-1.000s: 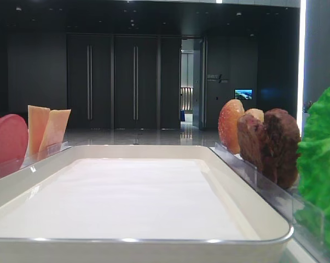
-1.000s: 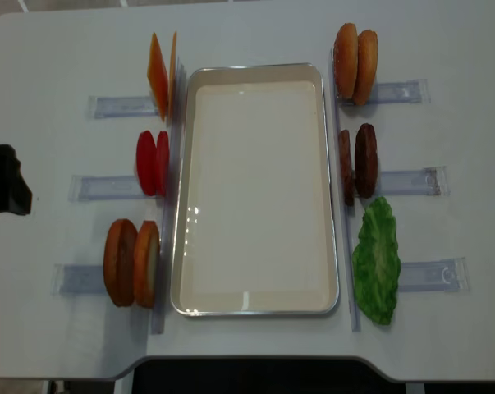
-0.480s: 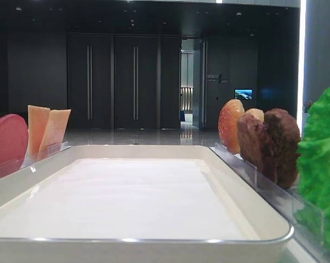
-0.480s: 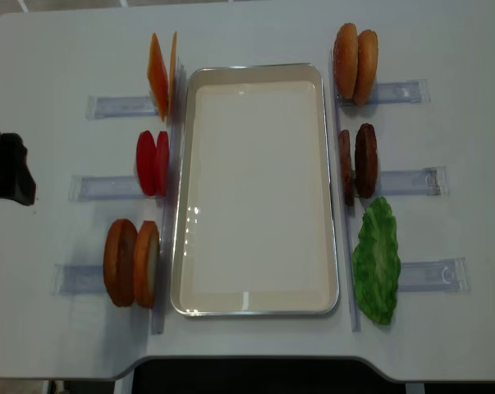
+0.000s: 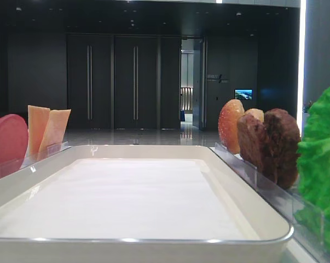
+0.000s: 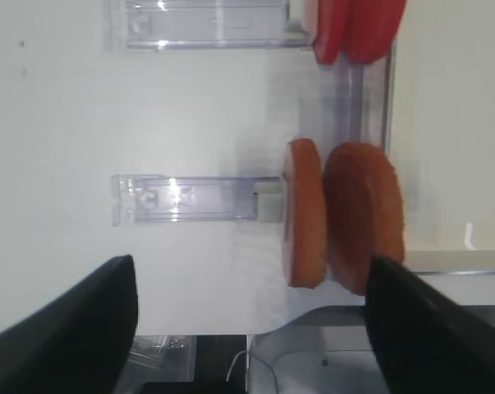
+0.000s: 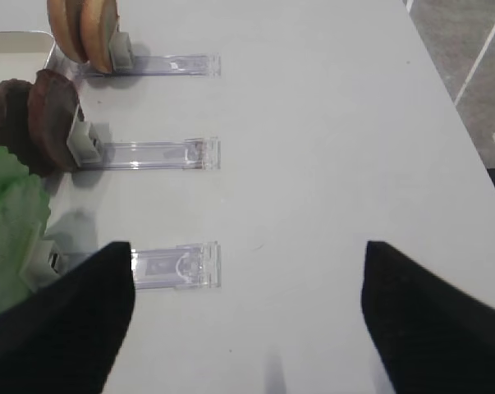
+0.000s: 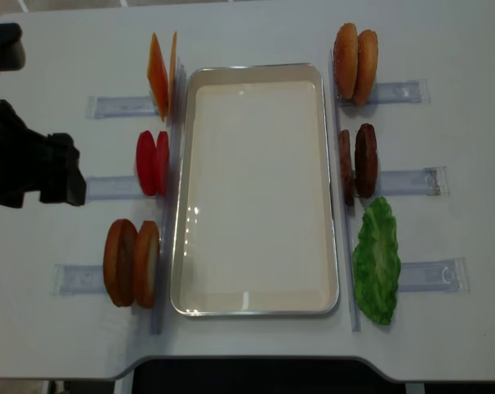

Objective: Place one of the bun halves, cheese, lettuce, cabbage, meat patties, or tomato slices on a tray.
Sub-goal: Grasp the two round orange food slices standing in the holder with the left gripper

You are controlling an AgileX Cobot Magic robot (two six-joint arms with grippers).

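Left fingers (image 6: 251,328) spread wide, gripping nothing, hovering over the tabletop (image 8: 255,25). Just ahead of them, one pair of bun halves (image 6: 346,215) upright on edge at the end of a clear rack (image 6: 194,198); tomato slices (image 6: 358,29) farther ahead in the next rack. In the overhead view, left arm (image 8: 25,160) over the left part of the tabletop, beside the tomato slices and above those buns.

Right fingers (image 7: 247,320) also spread apart, empty. Ahead and to their left: lettuce (image 7: 13,230) nearest, leaning on its rack; meat patties (image 7: 34,123) beyond it, upright; second pair of bun halves (image 7: 83,29) farthest.

Tray (image 8: 255,74) in the middle of the tabletop, well apart from both sets of fingers, holding only its white lining. Cheese (image 8: 162,74) standing on edge just beside the tray's far left corner. All food in racks flanking the tray: cheese, tomato, buns on the left; buns, patties, lettuce on the right.
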